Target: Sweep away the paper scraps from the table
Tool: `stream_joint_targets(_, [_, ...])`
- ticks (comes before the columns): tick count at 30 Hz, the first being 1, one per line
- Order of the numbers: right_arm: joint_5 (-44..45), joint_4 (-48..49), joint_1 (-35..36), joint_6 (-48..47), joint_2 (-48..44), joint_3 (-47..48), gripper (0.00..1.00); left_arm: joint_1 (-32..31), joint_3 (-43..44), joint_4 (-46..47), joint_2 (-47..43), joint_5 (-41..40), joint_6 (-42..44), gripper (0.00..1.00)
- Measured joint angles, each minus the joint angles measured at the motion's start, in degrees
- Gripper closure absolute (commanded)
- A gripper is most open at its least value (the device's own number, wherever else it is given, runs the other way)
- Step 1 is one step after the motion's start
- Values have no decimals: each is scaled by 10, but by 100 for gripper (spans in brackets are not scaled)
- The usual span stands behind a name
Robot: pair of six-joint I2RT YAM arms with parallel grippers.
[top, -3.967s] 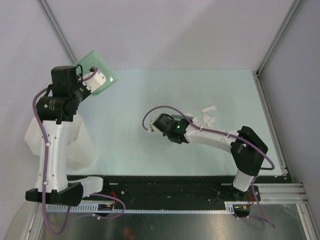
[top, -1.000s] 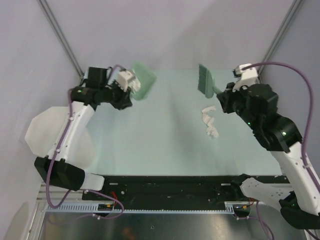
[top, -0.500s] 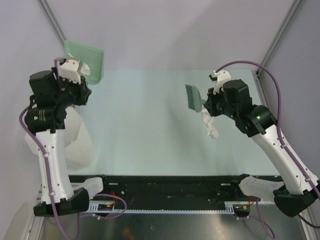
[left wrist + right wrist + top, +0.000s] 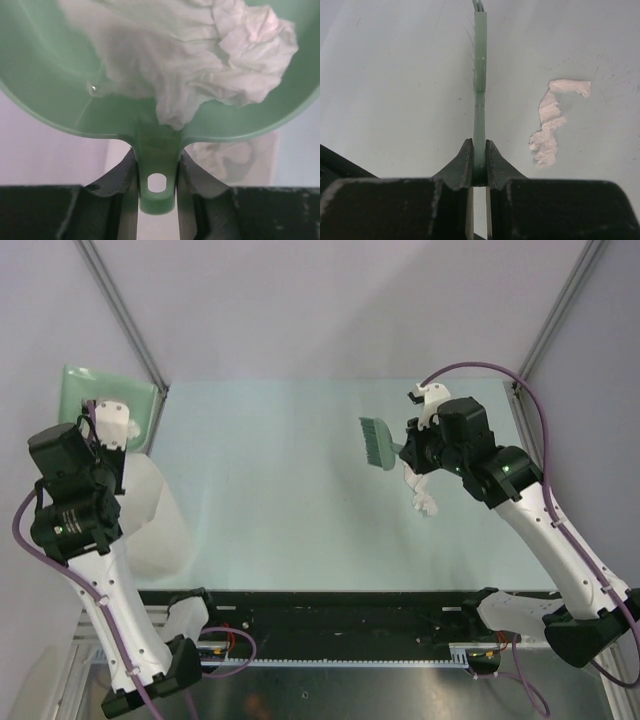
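Left tool [image 4: 157, 167] clamped on dustpan [image 4: 50, 105] handle, swung off surface [image 4: 270, 470] toward bin [image 4: 155, 525] (some paper scraps [image 4: 235, 65] aboard). Right tool [image 4: 479, 160] clamped on brush [image 4: 480, 75], raised beside remaining scraps [image 4: 550, 130]: another sweep needed.

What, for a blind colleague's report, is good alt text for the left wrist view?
The left end effector grips a green dustpan by its handle, seen from close behind. Crumpled white paper fills much of the pan.

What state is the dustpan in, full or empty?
Holding paper: the left wrist view shows crumpled white paper lying in the green dustpan, whose handle the left pincer grips.
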Motion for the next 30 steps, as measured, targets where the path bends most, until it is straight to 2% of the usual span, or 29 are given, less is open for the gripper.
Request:
stream_joint_targets(8, [-24, 3, 0, -4, 4, -11, 100, 20, -49, -25, -46, -227, 143, 100])
stream_joint_targets(11, [-37, 8, 0, -6, 7, -12, 100, 21, -51, -24, -53, -309, 220, 100])
stream_joint_targets(14, [-47, 15, 0, -9, 11, -12, 100, 21, -64, -23, -63, -393, 333, 100])
stream_joint_targets(22, [-61, 23, 0, -13, 12, -15, 100, 21, -67, -25, -62, -509, 568, 98])
stream_joint_targets(26, [-63, 30, 0, -14, 12, -21, 100, 21, -72, -23, -53, -549, 635, 98])
stream_joint_targets(30, [-66, 33, 0, -15, 12, -30, 100, 21, -74, -23, -39, -571, 664, 98])
